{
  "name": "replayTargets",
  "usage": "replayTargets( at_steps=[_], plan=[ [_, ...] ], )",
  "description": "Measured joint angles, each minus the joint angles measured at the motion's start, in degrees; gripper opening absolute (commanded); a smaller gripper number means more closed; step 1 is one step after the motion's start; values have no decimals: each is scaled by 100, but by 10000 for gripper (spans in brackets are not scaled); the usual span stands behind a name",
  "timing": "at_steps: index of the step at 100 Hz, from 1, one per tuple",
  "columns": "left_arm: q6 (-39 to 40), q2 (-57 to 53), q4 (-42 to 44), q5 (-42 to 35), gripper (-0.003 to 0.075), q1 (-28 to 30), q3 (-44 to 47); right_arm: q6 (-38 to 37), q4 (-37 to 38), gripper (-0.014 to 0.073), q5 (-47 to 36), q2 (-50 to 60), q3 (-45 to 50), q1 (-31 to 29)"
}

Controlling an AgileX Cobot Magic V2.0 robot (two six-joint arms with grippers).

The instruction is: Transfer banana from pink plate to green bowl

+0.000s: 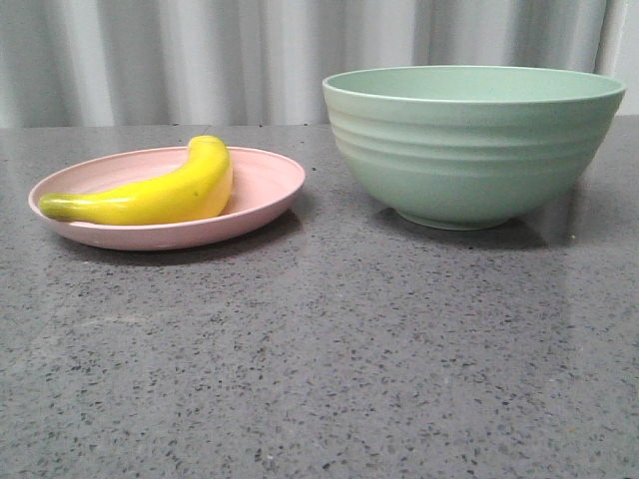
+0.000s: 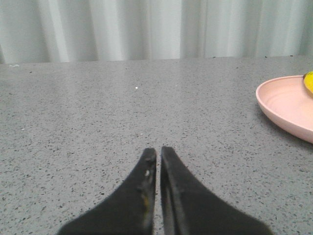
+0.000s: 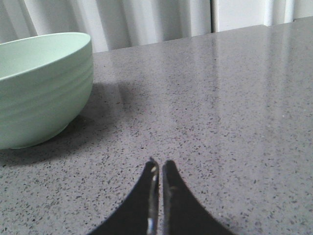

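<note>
The banana (image 1: 160,192), glossy yellow and curved, is seen lying across the matte pink plate (image 1: 262,196) toward the surface's (image 1: 329,359) left edge, its long axis running roughly left to right. The ridged mint-green bowl (image 1: 469,150) stands toward the right edge. The left tool (image 2: 158,157) is judged nearer, the plate lying to its right. Both it and the right tool (image 3: 160,169) are clenched, holding nothing.

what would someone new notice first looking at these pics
The bright yellow banana jumps out first, lying on the pink plate at the table's left. Next is the big green bowl standing to the right of the plate, apart from it. Both grippers sit shut and empty, low over the grey speckled table.
</note>
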State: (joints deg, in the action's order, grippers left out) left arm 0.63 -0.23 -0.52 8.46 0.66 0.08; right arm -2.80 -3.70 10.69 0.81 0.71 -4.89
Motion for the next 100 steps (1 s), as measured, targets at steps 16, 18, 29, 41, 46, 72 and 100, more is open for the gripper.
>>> replayTargets(
  at_steps=[16,18,29,41,46,72,100],
  plan=[
    [0,0,0,0,-18,0,0,0,11,-79,0,0,0,0],
    [0,0,0,0,-18,0,0,0,11,-79,0,0,0,0],
    [0,0,0,0,-18,0,0,0,62,-79,0,0,0,0],
    [0,0,0,0,-18,0,0,0,95,-80,-32,0,0,0],
    [0,0,0,0,-18,0,0,0,98,-80,-42,0,0,0],
    [0,0,-52,-50,-19,0,0,0,111,-80,-56,0,0,0],
    [11,0,-498,132,-19,0,-289,0,370,-79,-33,0,-165,0]
  ],
)
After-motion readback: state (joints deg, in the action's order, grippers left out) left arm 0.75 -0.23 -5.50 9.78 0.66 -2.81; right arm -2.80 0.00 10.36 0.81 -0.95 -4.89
